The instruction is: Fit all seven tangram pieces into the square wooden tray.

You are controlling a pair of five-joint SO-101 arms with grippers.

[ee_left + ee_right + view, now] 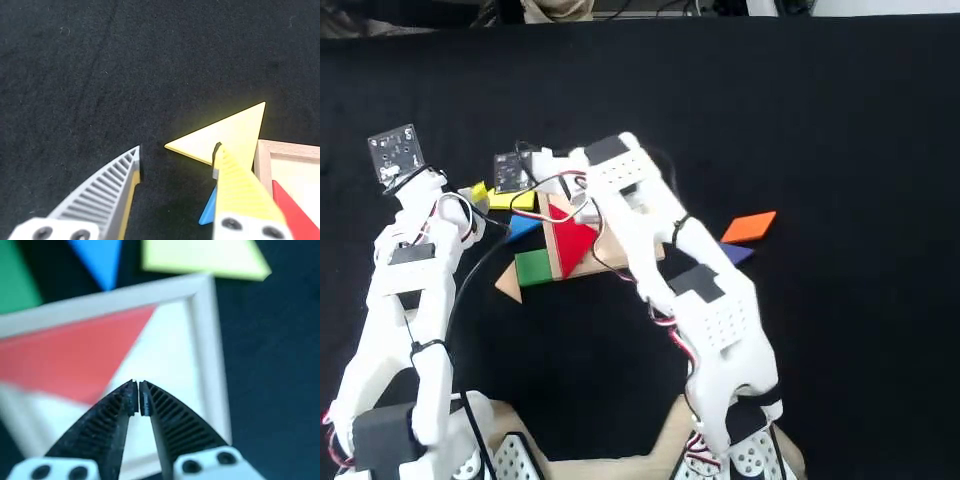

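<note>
My left fingers (112,187) are spread wide above the black table (75,75), one tip over the yellow triangle (225,135), which lies just outside a corner of the square wooden tray (262,160). My right fingers (112,415) are pinched together on nothing, hanging over the tray's bare floor beside the red triangle (75,355) inside it. The blue piece (100,257) and green piece (15,275) lie outside the rim.

The left arm (400,300) stretches forward from its base with the left gripper (177,149) pointing down, jaws spread wide apart, while the right arm (710,310) leans forward and inward toward the left arm, the right gripper (138,392) angled down, jaws pressed together.
</note>
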